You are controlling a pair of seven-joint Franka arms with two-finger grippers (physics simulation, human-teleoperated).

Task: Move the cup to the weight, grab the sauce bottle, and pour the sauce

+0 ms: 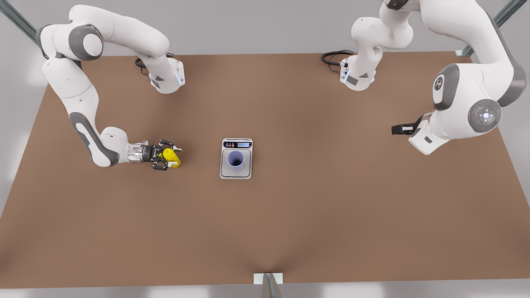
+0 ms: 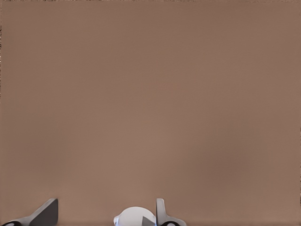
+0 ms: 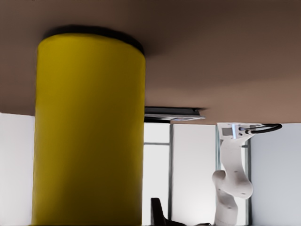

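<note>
In the front view, the small bright yellow squeeze bottle [image 1: 171, 157] is standing between the right claw's open fingers, at the front view's left on the brown desk [image 1: 310, 207]. The pale lavender tumbler [image 1: 235, 160] is being carried on the flat silver-grey scale [image 1: 236, 159] at centre. The left claw [image 1: 396, 129] is being held at the front view's right, well apart.

In the left wrist view, that claw's dark fingers [image 2: 44, 213] are being held spread, empty, over bare desk.

In the right wrist view, the yellow bottle is being seen close up.
</note>
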